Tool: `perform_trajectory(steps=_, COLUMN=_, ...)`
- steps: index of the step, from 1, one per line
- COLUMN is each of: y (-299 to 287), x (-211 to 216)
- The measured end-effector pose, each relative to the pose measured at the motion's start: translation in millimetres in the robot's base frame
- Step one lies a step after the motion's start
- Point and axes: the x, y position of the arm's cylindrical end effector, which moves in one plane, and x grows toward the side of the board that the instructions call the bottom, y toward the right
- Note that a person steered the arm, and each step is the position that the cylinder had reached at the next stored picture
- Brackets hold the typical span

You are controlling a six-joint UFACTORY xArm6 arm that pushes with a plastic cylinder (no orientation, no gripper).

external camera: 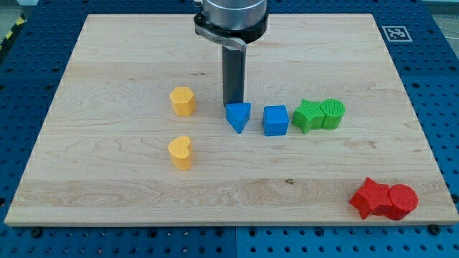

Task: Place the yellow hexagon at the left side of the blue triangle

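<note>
Nearest: a red star-shaped block [366,197] touched a red cylinder [402,201] at the view's bottom right.
Surface: a pale wooden board [115,179] lay on a blue perforated table [437,86].
Yellow hexagon block [183,101]: upright, well left of the blue triangle block [239,116].
My tip [233,104]: no pincer; the rod's end stood just behind the triangle.
Others: a yellow heart block [180,152], blue cube [275,120], two touching green blocks [320,115].

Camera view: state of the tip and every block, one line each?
my tip: just above the blue triangle, at its top edge.
blue triangle: loose, right of both yellow blocks.
yellow hexagon: alone, left of the triangle with a gap.
yellow heart: alone, below the hexagon.
blue cube: right of the triangle, apart.
green blocks: pair, touching.
red blocks: pair, touching, bottom right corner.
</note>
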Motion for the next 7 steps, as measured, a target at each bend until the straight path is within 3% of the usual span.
perform_trajectory(steps=2, y=-12, x=-7)
perform_trajectory(steps=3, y=-16, x=-46)
perform_trajectory(steps=4, y=-47, x=-56)
perform_trajectory(steps=7, y=-77, x=-30)
